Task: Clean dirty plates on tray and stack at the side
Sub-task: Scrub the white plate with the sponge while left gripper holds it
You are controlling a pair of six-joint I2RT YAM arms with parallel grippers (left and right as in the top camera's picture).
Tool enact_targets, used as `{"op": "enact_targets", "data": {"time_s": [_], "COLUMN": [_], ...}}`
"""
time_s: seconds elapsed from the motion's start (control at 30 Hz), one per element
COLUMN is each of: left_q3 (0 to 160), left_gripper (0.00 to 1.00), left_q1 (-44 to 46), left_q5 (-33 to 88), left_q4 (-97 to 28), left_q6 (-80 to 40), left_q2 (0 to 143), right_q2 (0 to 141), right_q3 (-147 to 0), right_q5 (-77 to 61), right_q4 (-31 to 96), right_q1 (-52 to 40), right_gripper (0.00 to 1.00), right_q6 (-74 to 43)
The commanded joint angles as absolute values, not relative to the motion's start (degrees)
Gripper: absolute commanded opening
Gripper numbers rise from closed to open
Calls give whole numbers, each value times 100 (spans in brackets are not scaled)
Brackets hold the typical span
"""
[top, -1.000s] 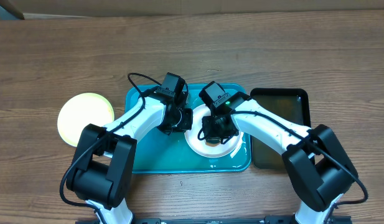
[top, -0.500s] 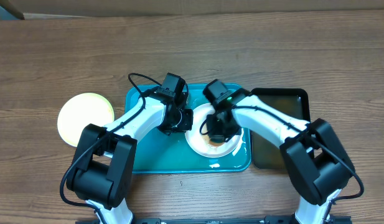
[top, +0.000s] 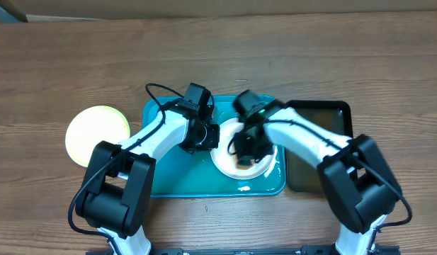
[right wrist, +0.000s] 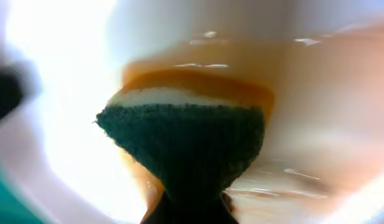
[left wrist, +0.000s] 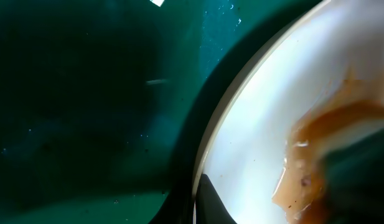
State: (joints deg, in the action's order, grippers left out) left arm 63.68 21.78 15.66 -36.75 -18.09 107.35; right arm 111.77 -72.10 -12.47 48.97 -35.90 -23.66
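I am clenching my right gripper (top: 245,147) on the sponge (right wrist: 185,143), dark green scouring face up, pale foam below it. I am pressing it onto the middle of the white plate (top: 241,177), right of centre in the overhead frame. Around the sponge a brown smear (left wrist: 322,143) is spreading in a wet film over the plate's floor.

My left gripper (top: 206,136) is clenched too, sitting at that plate's left rim. In the left wrist view one dark fingertip (left wrist: 207,199) is lying right against the rim at the bottom of the frame. I cannot tell whether the rim is pinched between the fingers.

The white plate is lying in the right half of the teal tray (top: 168,180), with its lower right edge nearing the tray's raised rim. The tray's left half is showing bare floor below my left arm. Wet shine is glinting on the tray floor below the plate.

The pale yellow-green plate (top: 98,133) is resting on the surface (top: 310,57) at the left, just outside the tray's left rim. The black tray (top: 321,156) is lying just beside the teal tray's right rim, under my right arm.

The surface is brown wood grain, and bare wood is running across the whole upper part of the overhead frame.
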Motion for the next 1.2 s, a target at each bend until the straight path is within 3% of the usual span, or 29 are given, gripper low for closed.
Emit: {"op": "enact_targets", "data": {"time_s": [0.0,0.27,0.63,0.9,1.17], "left_q3": [6198,6198,6198,6198,6198], "left_gripper": [4,4,4,4,4], "left_q1": [2211,2211,2211,2211,2211], "left_q5": [1334,1337,1339,1339,1339], "left_q4": [-3767,-3769,-3795,-3793,-3793], "left_q6": [-1846,-1848,-1846,-1846,-1848], "left_q2": [10888,10888,10888,10888,10888], "right_q2": [11371,11371,11371,11371,11371], "right_q3": [-7150,-7153,-7153,-7131,-7131], "right_q5": [-1549,-338,-266,-445,-1258], "right_q4": [4523,4318,4890,5603,5133], "right_q1": [-4086,-3815,-2790,-2895,-3529], "right_gripper": [4,4,4,4,4], "right_q6": [-2283,-2705,-2707,-2840,-2644]}}
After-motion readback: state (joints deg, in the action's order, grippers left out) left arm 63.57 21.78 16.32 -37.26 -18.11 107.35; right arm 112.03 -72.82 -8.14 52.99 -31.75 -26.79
